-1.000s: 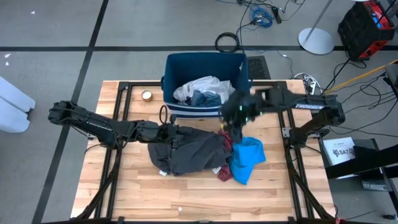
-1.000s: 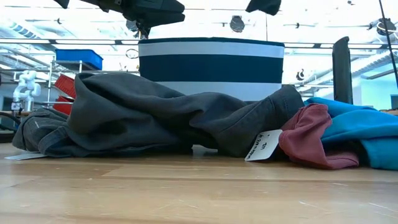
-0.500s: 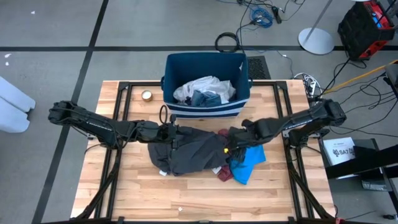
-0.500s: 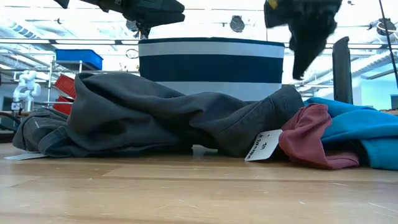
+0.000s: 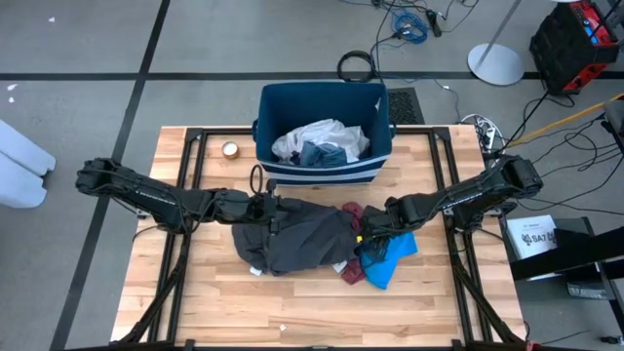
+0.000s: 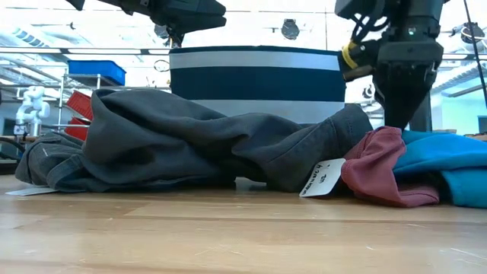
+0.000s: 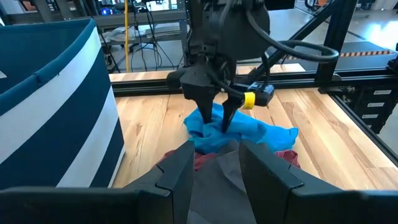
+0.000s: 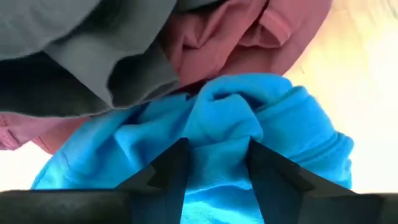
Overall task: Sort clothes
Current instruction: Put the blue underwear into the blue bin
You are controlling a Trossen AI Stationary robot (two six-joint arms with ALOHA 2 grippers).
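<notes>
At three o'clock of the grey garment (image 5: pixel 297 239), the right gripper (image 5: pixel 370 235) straddles a fold of the blue garment (image 5: pixel 388 252), fingers spread, while the left gripper (image 5: pixel 276 206) hovers with fingers parted at its ten o'clock edge.

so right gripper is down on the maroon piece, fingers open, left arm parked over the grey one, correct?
Not maroon. The right gripper is down on the bright blue garment, fingers open around a fold, as the right wrist view shows. The left gripper is indeed over the dark grey garment.
</notes>
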